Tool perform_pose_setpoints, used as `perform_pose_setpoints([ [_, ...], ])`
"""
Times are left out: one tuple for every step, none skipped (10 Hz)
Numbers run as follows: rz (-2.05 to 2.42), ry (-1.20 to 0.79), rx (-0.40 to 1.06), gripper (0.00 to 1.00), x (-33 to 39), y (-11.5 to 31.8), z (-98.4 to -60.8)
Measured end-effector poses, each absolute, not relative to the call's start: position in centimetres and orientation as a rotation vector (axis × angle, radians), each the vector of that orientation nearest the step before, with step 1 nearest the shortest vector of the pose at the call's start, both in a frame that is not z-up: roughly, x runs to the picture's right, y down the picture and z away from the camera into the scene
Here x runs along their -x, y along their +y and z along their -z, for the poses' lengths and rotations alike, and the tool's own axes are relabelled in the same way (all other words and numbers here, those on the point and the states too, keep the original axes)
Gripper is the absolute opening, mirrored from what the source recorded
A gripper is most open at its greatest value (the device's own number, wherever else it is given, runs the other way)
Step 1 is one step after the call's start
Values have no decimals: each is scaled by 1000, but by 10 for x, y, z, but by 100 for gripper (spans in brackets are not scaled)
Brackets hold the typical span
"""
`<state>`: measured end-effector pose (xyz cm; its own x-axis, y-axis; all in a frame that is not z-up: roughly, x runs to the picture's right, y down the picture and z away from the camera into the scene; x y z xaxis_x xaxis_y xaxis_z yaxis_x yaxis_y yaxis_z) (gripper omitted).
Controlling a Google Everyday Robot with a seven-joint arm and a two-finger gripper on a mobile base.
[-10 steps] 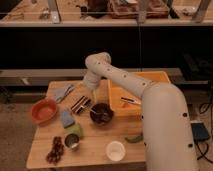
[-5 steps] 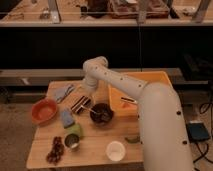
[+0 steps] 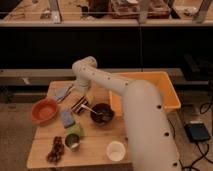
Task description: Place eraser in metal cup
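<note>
The eraser (image 3: 79,106), a dark block with pale stripes, lies on the wooden table (image 3: 95,145) between the red bowl and the dark bowl. My gripper (image 3: 81,98) hangs right above it at the end of the white arm, open, and the wrist leaves most of it in view. The metal cup (image 3: 73,143), small and silvery with a dark inside, stands near the table's front, to the front left of the eraser.
A red bowl (image 3: 45,110) sits at the left. A dark bowl with a spoon (image 3: 102,114) is right of the eraser, with an orange bin (image 3: 150,89) behind it. Also here: a blue-grey sponge (image 3: 66,118), a green object (image 3: 76,131), grapes (image 3: 55,149), a white cup (image 3: 116,150) and a grey cloth (image 3: 61,92).
The arm has swung left and lowered, bringing the gripper down over the eraser. The objects on the table have not moved.
</note>
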<state>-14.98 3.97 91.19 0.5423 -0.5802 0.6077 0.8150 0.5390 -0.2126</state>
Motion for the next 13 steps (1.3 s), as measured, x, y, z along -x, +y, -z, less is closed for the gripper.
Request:
perform_pose_setpoints([
  [885,-505,529,80,151,44,-919],
  [902,-503,538,80,157,48,-924],
  [919,-500,554,80,162,56,-930],
  [927,-500,566,80,165,63,-936],
  [930,-501,583,79,166,73,-944],
  [928,-507,598,73,165,82,-950],
  [925,-517,611,62,166,87,-952],
  [920,-524,618,53,165,88,-952],
  [916,-533,620,44,163,88,-951],
  [912,-543,621,33,163,87,-948],
  [907,-552,617,21,162,84,-944],
  [900,-557,609,13,160,79,-939],
  [880,-553,594,4,151,67,-931],
])
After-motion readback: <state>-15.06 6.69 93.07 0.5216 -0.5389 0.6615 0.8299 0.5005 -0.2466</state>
